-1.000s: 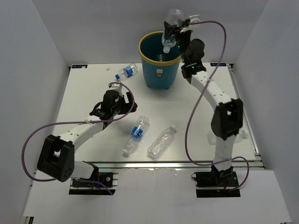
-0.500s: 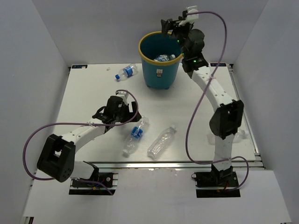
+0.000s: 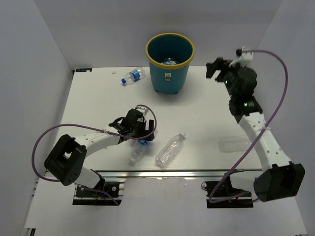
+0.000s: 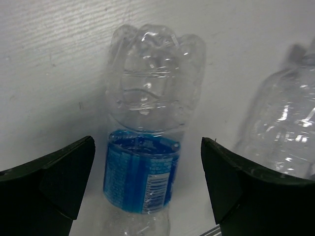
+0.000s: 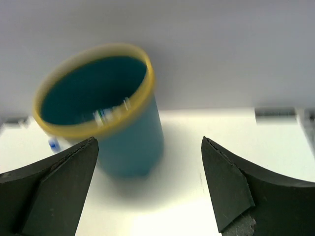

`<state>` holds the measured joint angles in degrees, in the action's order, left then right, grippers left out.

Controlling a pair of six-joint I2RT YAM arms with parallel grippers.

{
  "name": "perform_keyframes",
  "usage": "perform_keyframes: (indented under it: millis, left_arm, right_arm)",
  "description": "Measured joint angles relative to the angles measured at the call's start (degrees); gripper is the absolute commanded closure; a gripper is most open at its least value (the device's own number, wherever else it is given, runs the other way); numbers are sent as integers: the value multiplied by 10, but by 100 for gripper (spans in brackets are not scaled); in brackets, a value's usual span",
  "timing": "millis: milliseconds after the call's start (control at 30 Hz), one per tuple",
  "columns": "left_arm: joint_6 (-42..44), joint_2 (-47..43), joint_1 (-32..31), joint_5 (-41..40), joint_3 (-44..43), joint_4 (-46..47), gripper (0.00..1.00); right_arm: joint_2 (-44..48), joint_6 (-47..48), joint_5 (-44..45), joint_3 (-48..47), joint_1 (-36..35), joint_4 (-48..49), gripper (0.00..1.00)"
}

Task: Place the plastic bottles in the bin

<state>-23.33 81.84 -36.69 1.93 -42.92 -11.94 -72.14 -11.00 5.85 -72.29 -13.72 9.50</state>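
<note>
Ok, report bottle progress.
Done: bottles lie inside the round teal bin. In hand: nothing gripped; the open left gripper straddles a blue-labelled clear bottle. Left: that one, the unlabelled clear bottle beside it, a blue-labelled one far left, perhaps a crushed one right.

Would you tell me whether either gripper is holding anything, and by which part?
Nothing is held. The left gripper is open around a blue-labelled bottle; the right gripper is open and empty.
</note>
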Motion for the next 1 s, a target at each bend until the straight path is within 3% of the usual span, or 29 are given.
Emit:
perform_keyframes:
  millis: [67,100,167,200,267,500,633,667,800,867,900,1000]
  left_arm:
    - [0,18,-3,-12,0,-9,10]
    - [-1,26,-4,-18,-1,-14,23]
    - [-3,38,-5,-28,-4,-23,36]
    - [-3,41,-6,-32,-8,-28,48]
    - [-7,41,-6,-42,-18,-33,57]
    - [-11,40,-6,-91,-113,-49,63]
    - [4,49,-6,-139,-244,-53,63]
    - [11,51,-6,-155,-278,-43,59]
    - [47,53,-6,-207,-375,46,52]
    - [67,61,-6,-223,-417,105,56]
    - [79,74,-6,-233,-447,129,63]
    - [101,141,-6,-259,-559,189,62]
  right_arm:
    - [38,-23,-3,98,9,-6,11]
    - [52,-31,-5,138,9,-13,11]
    - [78,-52,-11,212,8,-25,11]
    - [91,-59,-15,244,8,-29,11]
    - [110,-72,-20,288,8,-42,11]
    - [131,-82,-31,301,9,-55,11]
    - [136,-87,-35,301,9,-56,11]
    - [138,-88,-35,301,9,-55,11]
    - [146,-90,-38,306,9,-51,11]
    - [147,-90,-40,308,9,-50,11]
    - [147,-90,-41,309,9,-51,11]
    - [148,-90,-45,315,9,-45,11]
